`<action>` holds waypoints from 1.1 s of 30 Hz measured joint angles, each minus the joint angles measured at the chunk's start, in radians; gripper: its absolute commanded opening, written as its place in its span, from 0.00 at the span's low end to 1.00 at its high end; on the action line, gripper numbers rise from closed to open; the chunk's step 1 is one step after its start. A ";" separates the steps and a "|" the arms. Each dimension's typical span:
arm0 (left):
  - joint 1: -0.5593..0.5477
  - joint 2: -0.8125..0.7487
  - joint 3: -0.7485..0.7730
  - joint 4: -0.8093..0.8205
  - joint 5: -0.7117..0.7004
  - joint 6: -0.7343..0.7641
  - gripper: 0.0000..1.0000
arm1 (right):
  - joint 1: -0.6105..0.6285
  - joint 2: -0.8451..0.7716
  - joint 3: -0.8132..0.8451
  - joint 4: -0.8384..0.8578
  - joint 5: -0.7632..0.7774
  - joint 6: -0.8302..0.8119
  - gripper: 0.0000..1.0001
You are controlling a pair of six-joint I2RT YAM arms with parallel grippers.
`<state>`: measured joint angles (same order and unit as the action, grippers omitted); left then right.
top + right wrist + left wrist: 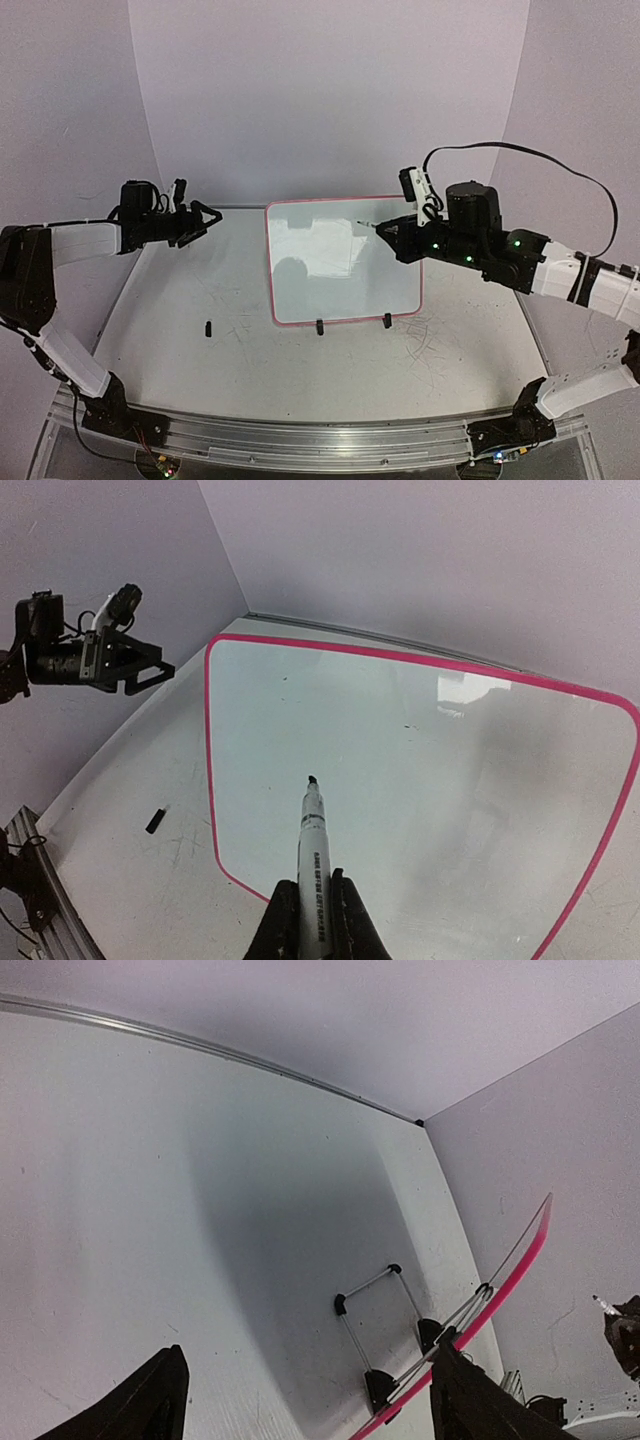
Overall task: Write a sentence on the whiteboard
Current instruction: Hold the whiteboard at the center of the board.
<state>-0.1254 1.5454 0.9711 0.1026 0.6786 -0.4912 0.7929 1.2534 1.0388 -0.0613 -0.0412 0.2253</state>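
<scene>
Since the whiteboard (345, 265) sits in the middle of the top view with its white face up toward the camera, treat it as the fixed point and work outward. No letters show on it, only glare, so I judge the writing has yet to start. Its long axis runs left to right across the frame, with two black clip feet (319, 326) on the lower edge. In the left wrist view a wire stand (385, 1325) shows behind it, so it looks propped, not flat.

It is probably light, thin and stiff with a slick face, and it may slide or rock under pen pressure. If you steady it, take the pink frame (271, 270) at its left edge, never the writing face.

Your right end effector (313, 905) is clamped on a marker (313, 840), whose tip points at the board's upper right area in the top view. Your left end effector (205, 218) stands wide and empty at upper left, well apart from the board. A small black piece (208, 328) lies on the tabletop (200, 370).
</scene>
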 measured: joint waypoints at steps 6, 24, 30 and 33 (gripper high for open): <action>0.026 0.134 0.119 0.016 0.119 0.038 0.82 | 0.043 0.015 0.017 0.003 0.014 -0.014 0.00; 0.000 0.220 0.135 0.135 0.338 0.054 0.79 | 0.047 0.075 0.035 0.120 0.000 -0.045 0.00; -0.010 0.281 0.154 0.133 0.367 0.051 0.74 | 0.047 0.084 0.048 0.129 -0.004 -0.045 0.00; -0.019 0.281 0.153 0.139 0.367 0.069 0.72 | 0.047 0.084 0.048 0.129 -0.005 -0.045 0.00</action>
<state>-0.1439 1.8267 1.1238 0.2419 1.0454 -0.4227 0.8401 1.3376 1.0866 0.0677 -0.0460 0.1802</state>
